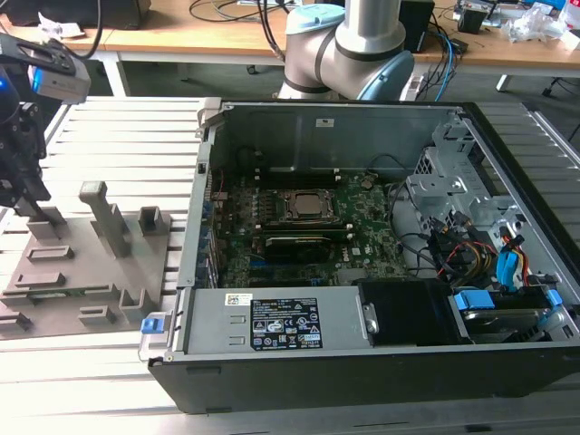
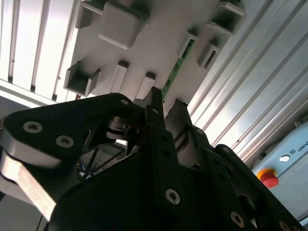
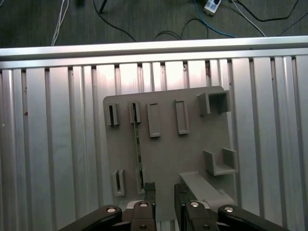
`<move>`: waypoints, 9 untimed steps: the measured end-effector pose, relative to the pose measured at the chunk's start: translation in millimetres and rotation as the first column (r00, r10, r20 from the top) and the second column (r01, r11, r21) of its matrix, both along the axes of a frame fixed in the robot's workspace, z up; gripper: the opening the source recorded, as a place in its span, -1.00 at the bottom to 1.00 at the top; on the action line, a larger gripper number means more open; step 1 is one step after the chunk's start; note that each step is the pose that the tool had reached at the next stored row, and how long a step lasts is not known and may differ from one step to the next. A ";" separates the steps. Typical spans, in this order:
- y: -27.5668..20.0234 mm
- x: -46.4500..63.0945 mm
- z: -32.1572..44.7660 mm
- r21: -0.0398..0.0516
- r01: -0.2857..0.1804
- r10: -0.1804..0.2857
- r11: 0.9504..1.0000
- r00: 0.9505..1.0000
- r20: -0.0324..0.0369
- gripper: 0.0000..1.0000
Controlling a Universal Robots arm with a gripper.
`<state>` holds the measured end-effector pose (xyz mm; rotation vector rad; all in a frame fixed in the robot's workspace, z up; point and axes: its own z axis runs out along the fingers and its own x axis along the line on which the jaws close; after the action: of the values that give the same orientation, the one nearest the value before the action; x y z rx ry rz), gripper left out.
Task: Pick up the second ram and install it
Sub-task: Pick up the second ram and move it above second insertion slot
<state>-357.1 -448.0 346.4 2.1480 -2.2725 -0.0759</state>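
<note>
the big open computer case point(image 1: 317, 381) sits on the bench point(image 1: 118, 145). beside it lies the grey tray point(image 3: 192, 139). the tool point(image 3: 165, 193) hangs over the tray, spread and empty. the second ram point(image 3: 138, 154) stands in its tray slot, not picked up yet.

Arm point(image 1: 372, 27): silver tube, pale blue joint caps. End effector point(image 3: 164, 189): black, silver screws.

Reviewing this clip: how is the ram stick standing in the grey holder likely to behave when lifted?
The second ram looks like a thin, flat board, so probably stiff and light. It stands on edge in slots of the holder tray, so it would likely tip once unsupported. Its narrow edge offers the gripper little to hold, so it may twist.
</note>
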 end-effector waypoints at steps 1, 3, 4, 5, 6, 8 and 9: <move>0.0 0.0 -0.7 0.000 0.000 0.000 1.000 1.000 0.000 -0.40; 0.0 0.0 -2.2 0.000 0.000 0.000 1.000 1.000 0.000 -0.40; 0.0 0.0 -3.0 0.000 0.000 0.000 1.000 1.000 0.000 -0.40; 0.0 0.0 -3.7 0.000 0.000 0.000 1.000 1.000 0.000 -0.40; 0.0 0.0 -4.2 0.000 0.000 0.000 1.000 1.000 0.000 -0.40; 0.0 0.0 -5.9 0.000 0.000 0.000 1.000 1.000 0.000 -0.40; 0.0 0.0 -7.1 0.000 0.000 0.000 1.000 1.000 0.000 -0.40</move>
<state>-357.1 -448.0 339.3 2.1480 -2.2725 -0.0759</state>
